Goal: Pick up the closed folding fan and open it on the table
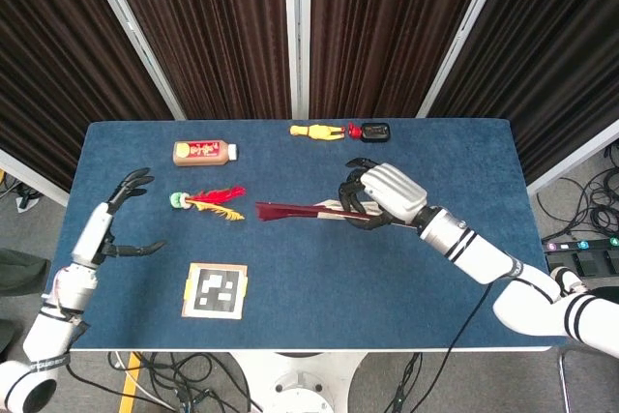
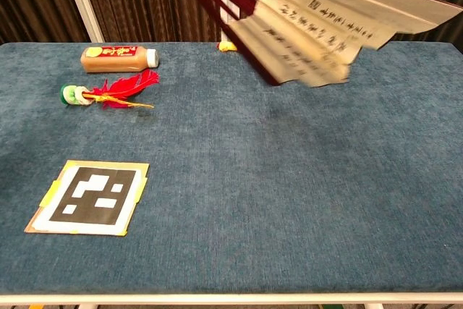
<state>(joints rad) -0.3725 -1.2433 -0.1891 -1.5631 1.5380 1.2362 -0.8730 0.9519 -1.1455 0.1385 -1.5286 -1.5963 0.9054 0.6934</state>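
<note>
The blue table [image 1: 290, 268] carries a bottle [image 1: 204, 151] and a red feather toy [image 1: 210, 200], both between the two hands. A marker card [image 1: 215, 290] lies nearer the left hand [image 1: 114, 224]. Beyond the right hand [image 1: 382, 193] lie a yellow toy [image 1: 317, 131] and a small black thing [image 1: 374, 130].

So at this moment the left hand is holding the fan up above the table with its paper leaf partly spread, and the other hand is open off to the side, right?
Not quite: the right hand holds the fan, as the head view shows. The rest stands: the chest view shows the paper leaf partly spread above the table, and the left hand is open at the table's left edge.
</note>
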